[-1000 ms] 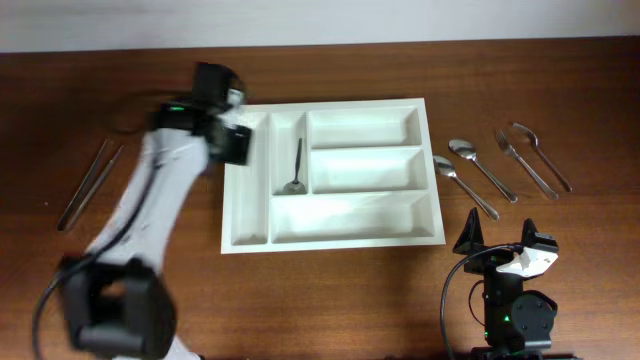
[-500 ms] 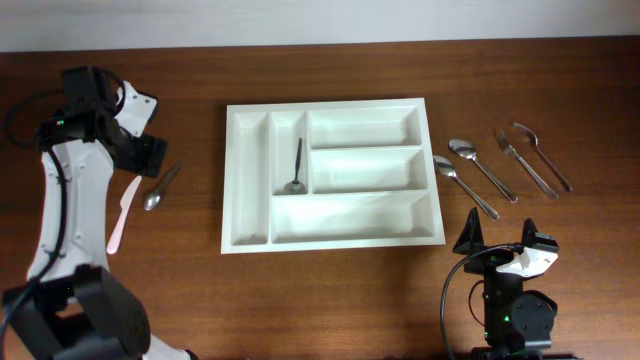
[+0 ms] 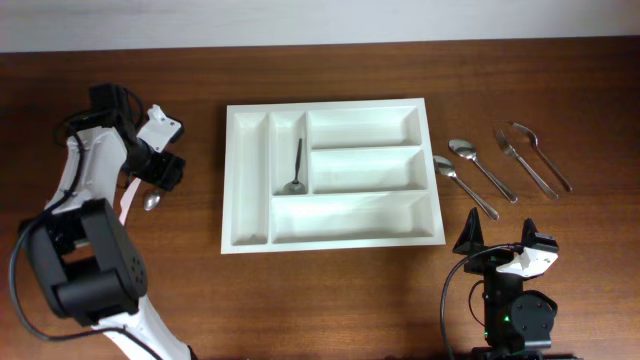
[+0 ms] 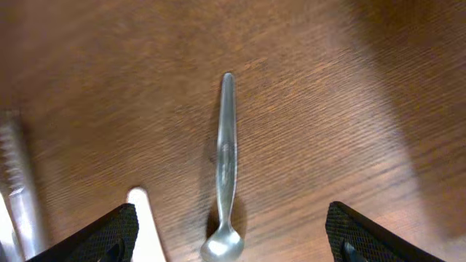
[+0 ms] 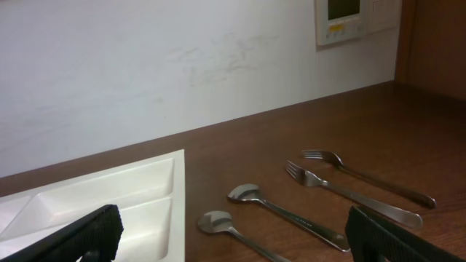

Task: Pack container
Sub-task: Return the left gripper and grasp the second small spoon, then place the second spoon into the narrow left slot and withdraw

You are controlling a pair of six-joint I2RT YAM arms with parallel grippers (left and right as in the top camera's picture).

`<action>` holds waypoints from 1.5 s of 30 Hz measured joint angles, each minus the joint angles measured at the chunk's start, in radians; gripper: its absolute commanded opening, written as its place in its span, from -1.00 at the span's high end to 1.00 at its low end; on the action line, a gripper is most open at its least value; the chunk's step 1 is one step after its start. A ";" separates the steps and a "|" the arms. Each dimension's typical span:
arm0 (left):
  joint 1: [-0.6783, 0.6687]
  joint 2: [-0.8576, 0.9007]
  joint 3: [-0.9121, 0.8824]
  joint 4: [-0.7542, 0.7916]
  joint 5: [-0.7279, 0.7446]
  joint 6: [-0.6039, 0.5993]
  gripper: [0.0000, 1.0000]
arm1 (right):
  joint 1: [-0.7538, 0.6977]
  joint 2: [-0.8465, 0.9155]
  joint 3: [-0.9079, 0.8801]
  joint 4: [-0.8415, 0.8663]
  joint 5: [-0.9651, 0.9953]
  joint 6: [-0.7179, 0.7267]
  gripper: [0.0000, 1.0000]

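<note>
**Setting.** Brown wooden surface (image 3: 330,310); white wall along its far edge.

**Item 1, container** (image 3: 365,168). White five-compartment tray, mid-surface, lying flat, between the two arms. One spoon (image 3: 296,168) lies lengthwise in the second narrow compartment, bowl toward the near edge. The other four compartments hold nothing.

**Item 2, left claw** (image 3: 158,150). Left of the container and apart from it. Fingers spread wide, gripping nothing.

**Item 3, loose spoon** (image 4: 226,182). On the bare surface under the left claw, centred between its fingers.

**Item 4, pale plastic utensil** (image 4: 145,225). Just beside the loose spoon's bowl; only one end shows, so its type cannot be told.

**Item 5, right claw** (image 3: 505,245). Near edge, by the container's near right corner. Fingers fully apart, empty.

**Item 6, cutlery right of the container.** All on the surface, laid roughly parallel: short spoon (image 3: 465,187) nearest the tray, long spoon (image 3: 485,170), first fork (image 3: 527,165), second fork (image 3: 545,160).
</note>
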 measured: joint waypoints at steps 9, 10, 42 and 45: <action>0.000 0.112 -0.001 0.011 -0.001 0.000 -0.61 | 0.000 0.000 0.000 0.000 0.000 0.000 -0.97; 0.000 0.118 -0.002 0.011 -0.001 0.000 -0.57 | 0.000 0.000 0.000 0.000 0.000 0.000 -0.97; -0.025 0.119 0.198 -0.066 -0.032 -0.151 0.96 | 0.000 0.000 0.000 0.000 0.000 0.000 -0.98; -0.070 0.112 0.300 -0.140 -0.037 -0.240 0.96 | 0.000 0.000 0.000 0.000 0.000 0.000 -0.97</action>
